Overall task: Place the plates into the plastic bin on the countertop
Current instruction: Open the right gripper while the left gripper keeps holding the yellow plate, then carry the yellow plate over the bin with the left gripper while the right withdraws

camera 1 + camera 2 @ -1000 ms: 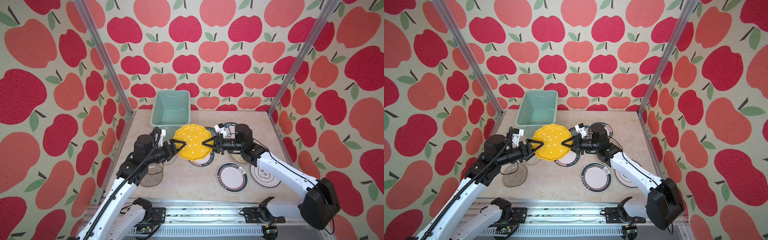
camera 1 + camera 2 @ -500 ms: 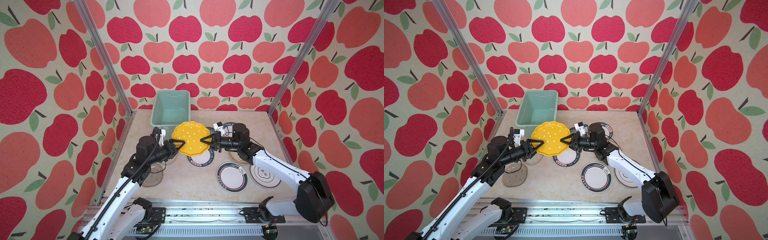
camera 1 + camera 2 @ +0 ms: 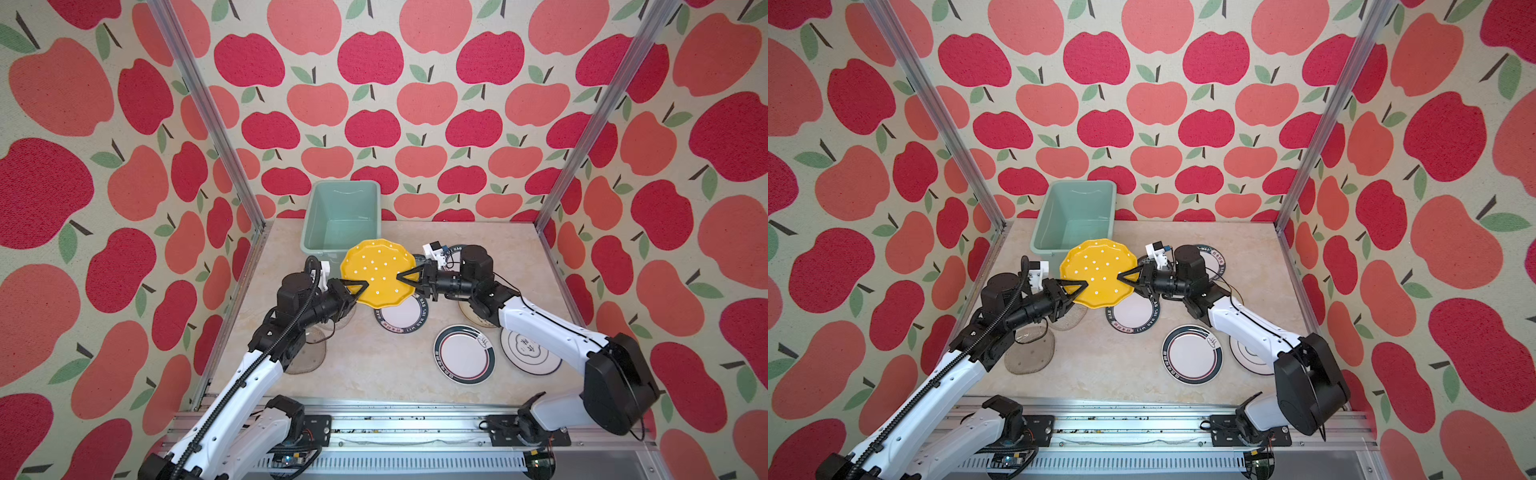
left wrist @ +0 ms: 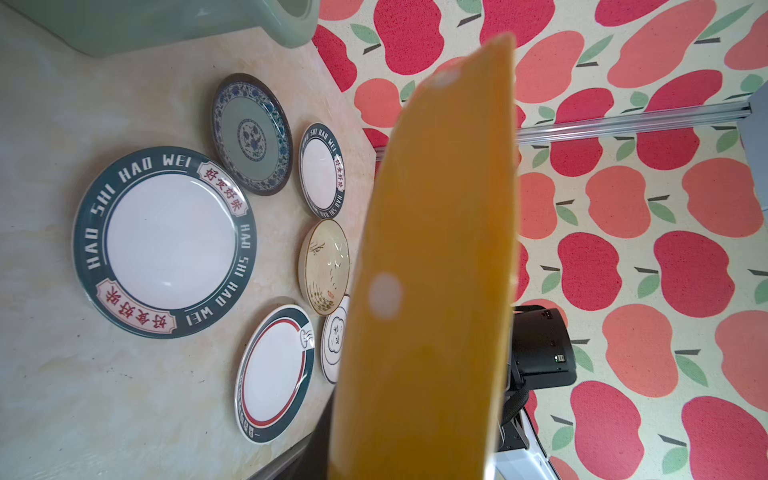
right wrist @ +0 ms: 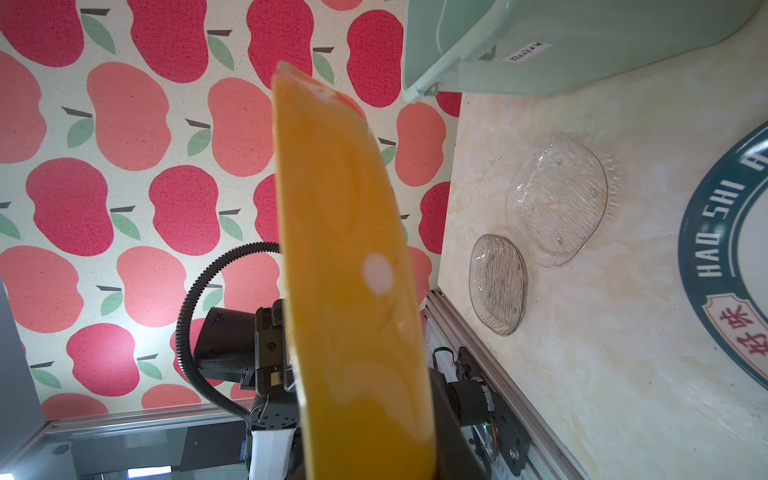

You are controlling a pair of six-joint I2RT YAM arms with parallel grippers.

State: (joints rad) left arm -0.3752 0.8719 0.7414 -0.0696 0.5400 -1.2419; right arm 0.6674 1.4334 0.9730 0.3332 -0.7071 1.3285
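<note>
Two grippers shared one plate. The left gripper [image 3: 360, 286] and the right gripper [image 3: 403, 277] each pinched narrowly on opposite rims of the single yellow dotted plate [image 3: 376, 266], held aloft just before the one mint bin [image 3: 332, 203]. Six patterned plates [image 4: 166, 241] and two clear glass plates [image 5: 557, 199] lay flat on the countertop [image 3: 374, 365].

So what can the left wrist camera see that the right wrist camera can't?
Only the left wrist view: the round blue-patterned plate, the cream brush-marked plate and the white red-ringed plate. Only the right wrist view: two clear glass plates and a small white label. Both: the yellow dotted scalloped plate, the pale mint-green plastic bin and the big dark-rimmed lettered plate.
</note>
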